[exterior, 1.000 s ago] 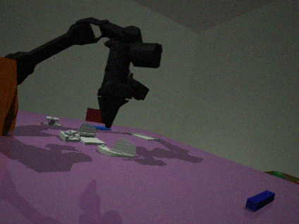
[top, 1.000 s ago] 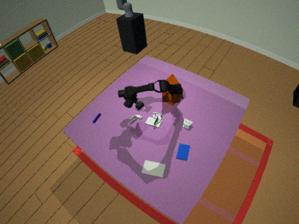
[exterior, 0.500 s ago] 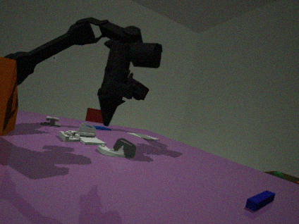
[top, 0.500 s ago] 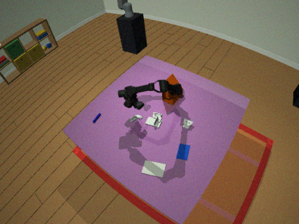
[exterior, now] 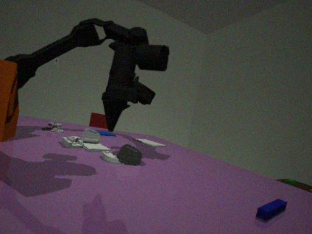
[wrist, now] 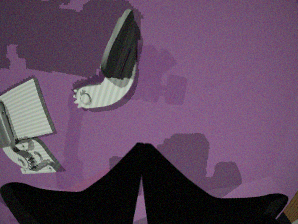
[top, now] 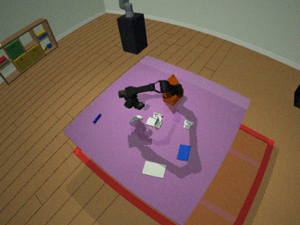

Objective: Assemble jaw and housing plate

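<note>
Matte black arm above a purple, fine-grained counter (top: 102, 138) (exterior: 191, 188) (wrist: 225, 75). The end effector (top: 139, 106) (exterior: 110, 130) (wrist: 143, 149), of dark tapering fingers, is pressed together at the tips with nothing between them. The loose jaw (top: 136, 119) (exterior: 110, 157) (wrist: 110, 95) lies on the counter, near and apart from the white base assembly (top: 152, 122) (exterior: 96, 146) (wrist: 30, 112), which carries the other jaw (top: 160, 120) (exterior: 90, 135). The loose jaw is a curved, pale body with a toothed, rounded end and a raised gripping pad. The wrist view resolves its teeth, round hub and striped shading; these are too small to tell in the top view. The exterior view shows the pad's dark face standing upright from the counter. The top view gives the full rectangular outline of a flat off-white sheet (top: 154, 169) (exterior: 151, 142) and a blue slab (top: 183, 152) (exterior: 107, 133), both outside the wrist view.
</note>
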